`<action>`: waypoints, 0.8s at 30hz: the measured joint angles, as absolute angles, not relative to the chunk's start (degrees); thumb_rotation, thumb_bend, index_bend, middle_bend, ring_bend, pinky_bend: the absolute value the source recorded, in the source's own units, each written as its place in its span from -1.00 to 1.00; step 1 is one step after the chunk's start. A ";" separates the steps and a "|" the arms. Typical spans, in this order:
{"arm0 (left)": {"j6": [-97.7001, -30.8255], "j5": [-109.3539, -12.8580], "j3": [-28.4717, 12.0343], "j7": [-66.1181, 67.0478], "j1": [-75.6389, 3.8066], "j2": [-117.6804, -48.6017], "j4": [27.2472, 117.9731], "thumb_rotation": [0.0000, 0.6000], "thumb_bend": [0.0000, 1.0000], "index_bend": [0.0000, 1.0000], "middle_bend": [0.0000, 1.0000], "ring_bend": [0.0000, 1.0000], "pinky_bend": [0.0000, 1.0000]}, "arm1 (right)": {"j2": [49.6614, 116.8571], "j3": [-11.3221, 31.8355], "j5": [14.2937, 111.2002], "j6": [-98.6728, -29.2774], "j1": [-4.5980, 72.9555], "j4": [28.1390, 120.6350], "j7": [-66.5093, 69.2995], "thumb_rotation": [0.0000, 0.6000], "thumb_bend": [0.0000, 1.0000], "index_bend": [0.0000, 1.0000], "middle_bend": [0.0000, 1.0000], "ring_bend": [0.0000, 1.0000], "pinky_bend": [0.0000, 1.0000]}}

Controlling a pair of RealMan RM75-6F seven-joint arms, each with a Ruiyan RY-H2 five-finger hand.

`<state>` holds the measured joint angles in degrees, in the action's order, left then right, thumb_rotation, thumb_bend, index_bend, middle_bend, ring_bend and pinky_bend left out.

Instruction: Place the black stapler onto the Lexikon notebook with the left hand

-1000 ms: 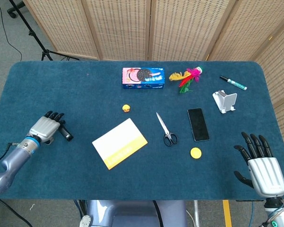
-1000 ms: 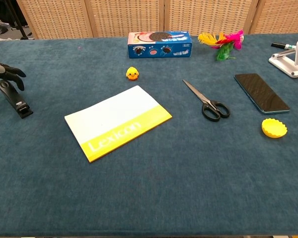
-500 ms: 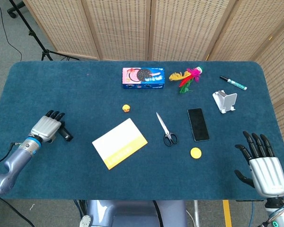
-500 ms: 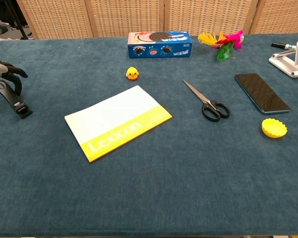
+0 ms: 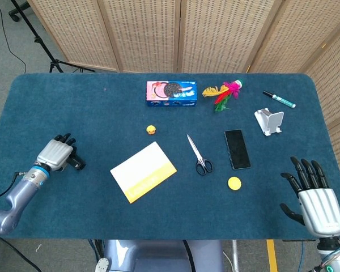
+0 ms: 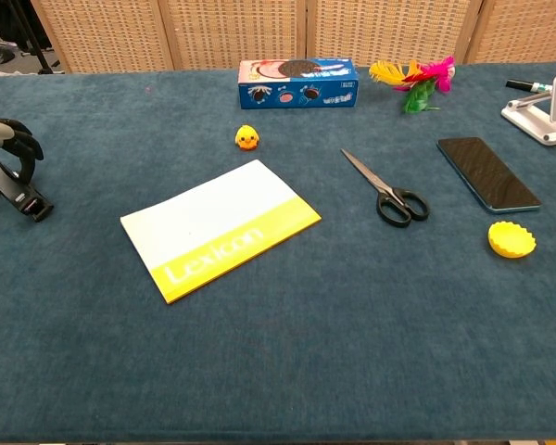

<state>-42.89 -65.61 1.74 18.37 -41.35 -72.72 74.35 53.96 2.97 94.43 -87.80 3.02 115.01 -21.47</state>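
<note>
The black stapler (image 6: 25, 197) lies at the table's left side, its rear end under my left hand (image 6: 2, 139). In the head view the left hand (image 5: 56, 152) has its fingers curled down over the stapler (image 5: 77, 164) and grips it; only the stapler's front tip sticks out to the right. It seems to sit low on the cloth. The white and yellow Lexikon notebook (image 5: 143, 171) lies flat near the table's middle, well right of the stapler, its title showing on the notebook (image 6: 220, 228) in the chest view. My right hand (image 5: 314, 195) hovers over the front right corner, fingers spread, holding nothing.
Scissors (image 5: 199, 154), a black phone (image 5: 237, 148) and a yellow cap (image 5: 234, 183) lie right of the notebook. A small yellow duck (image 5: 151, 130) sits behind it. A blue cookie box (image 5: 171, 93), feathers (image 5: 224, 93), a white stand (image 5: 269, 121) and a marker (image 5: 279, 99) line the back.
The left hand has curled its fingers down around the stapler, which shifted a little left. The right hand has stayed put.
</note>
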 measured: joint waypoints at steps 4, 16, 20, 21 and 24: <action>-44.57 -67.40 1.42 17.25 -40.63 -73.64 72.64 1.00 -0.09 0.08 -0.45 -0.79 -0.60 | 54.15 2.98 94.76 -87.91 3.04 114.92 -21.40 1.00 -0.58 -0.49 -0.88 -1.00 -0.96; -46.65 -70.21 0.07 16.49 -40.47 -72.30 74.92 1.00 -0.07 0.12 -0.41 -0.76 -0.58 | 54.29 3.04 94.57 -87.69 3.12 114.76 -21.28 1.00 -0.58 -0.49 -0.88 -1.00 -0.96; -47.52 -70.44 -0.83 17.29 -40.80 -70.89 78.04 1.00 -0.08 0.12 -0.41 -0.76 -0.58 | 54.12 3.09 94.55 -87.69 3.14 114.92 -21.09 1.00 -0.58 -0.49 -0.88 -1.00 -0.96; -47.85 -70.47 -1.14 17.71 -40.92 -70.35 79.22 1.00 -0.08 0.12 -0.41 -0.76 -0.58 | 54.09 3.10 94.55 -87.71 3.14 114.95 -21.03 1.00 -0.58 -0.49 -0.88 -1.00 -0.96; -48.81 -70.42 -2.02 18.92 -41.21 -69.11 82.16 1.00 -0.08 0.12 -0.41 -0.76 -0.58 | 53.96 3.10 94.52 -87.75 3.11 114.99 -20.89 1.00 -0.58 -0.49 -0.88 -1.00 -0.96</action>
<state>-48.81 -70.42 -2.02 18.92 -41.21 -69.11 82.16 53.96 3.10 94.52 -87.75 3.11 114.99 -20.89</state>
